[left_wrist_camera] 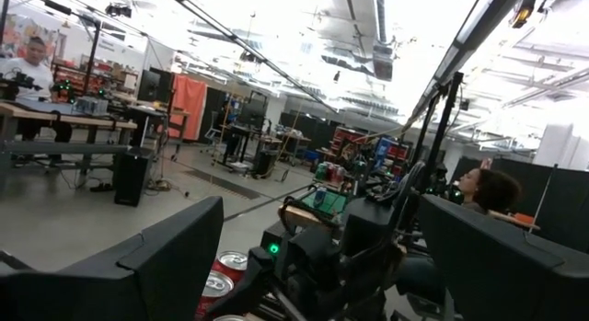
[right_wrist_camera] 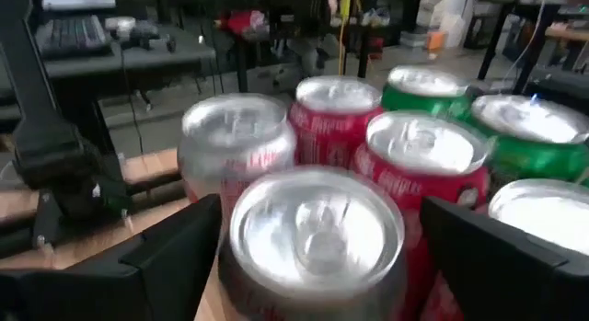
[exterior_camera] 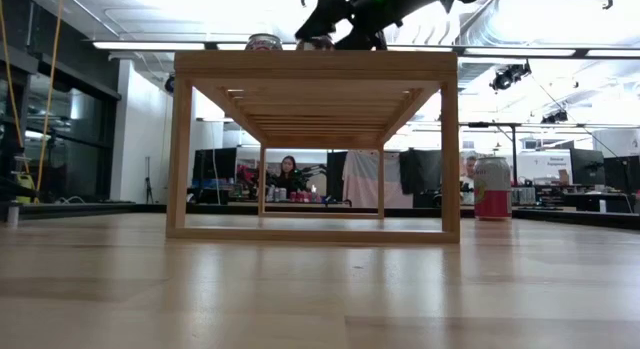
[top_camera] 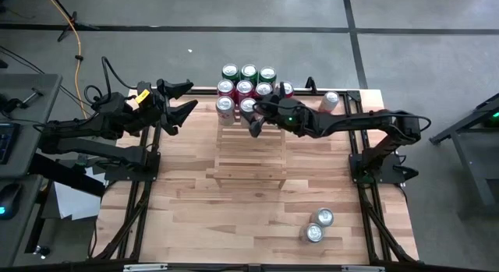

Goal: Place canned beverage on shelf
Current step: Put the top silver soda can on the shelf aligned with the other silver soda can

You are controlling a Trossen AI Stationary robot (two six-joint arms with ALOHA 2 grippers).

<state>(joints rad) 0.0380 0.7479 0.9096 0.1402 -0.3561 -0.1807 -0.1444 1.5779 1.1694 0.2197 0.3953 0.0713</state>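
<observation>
Light wooden slatted shelf (top_camera: pixel 249 151) at table centre; nine upright cans (top_camera: pixel 245 89) clustered at its far end: three green, the rest red or silver. Right gripper (top_camera: pixel 251 116), fingers spread wide, straddles one silver-topped can (right_wrist_camera: pixel 317 231). Left gripper (top_camera: pixel 181 100) hangs open, empty. Three more cans stand on the tabletop (top_camera: pixel 195 217).

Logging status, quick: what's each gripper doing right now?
Left gripper: open, empty, raised left of the shelf.
Right gripper: open, fingers either side of a can on the shelf; not closed on it.

no legible text (can (right_wrist_camera: pixel 317 234) lettering too blurred)
</observation>
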